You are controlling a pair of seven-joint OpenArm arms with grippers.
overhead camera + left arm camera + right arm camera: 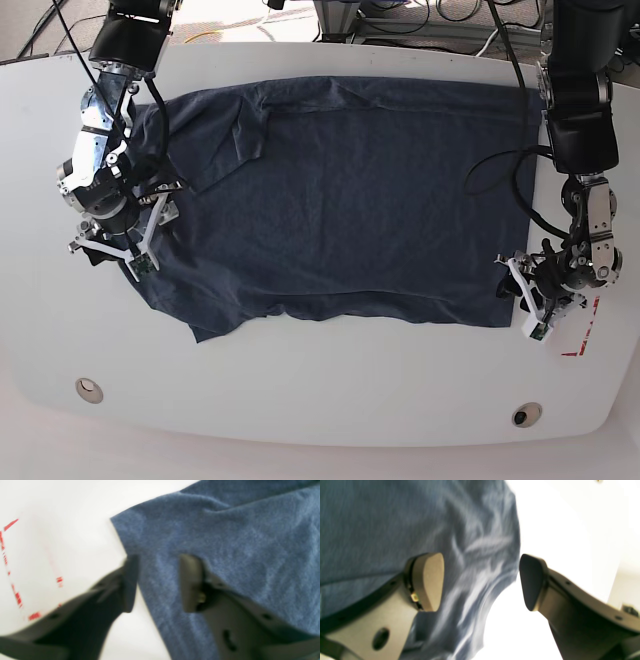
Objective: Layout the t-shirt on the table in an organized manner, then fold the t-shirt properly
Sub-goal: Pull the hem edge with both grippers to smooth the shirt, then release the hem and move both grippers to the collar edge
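Navy cloth: t-shirt (350,200) is lying spread across the bench (320,400), sleeve creased.
Jaws: left gripper (157,582) and right gripper (481,582) are gaping, holding nothing.
Remaining: folding is awaiting.

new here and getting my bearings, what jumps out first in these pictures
The dark navy t-shirt dominates, spread wide across the middle of the white table. An arm flanks it at each end: the left hand stands open over the shirt's corner beside a red rectangle outline, while the right hand stands open over the sleeve edge at the opposite end.
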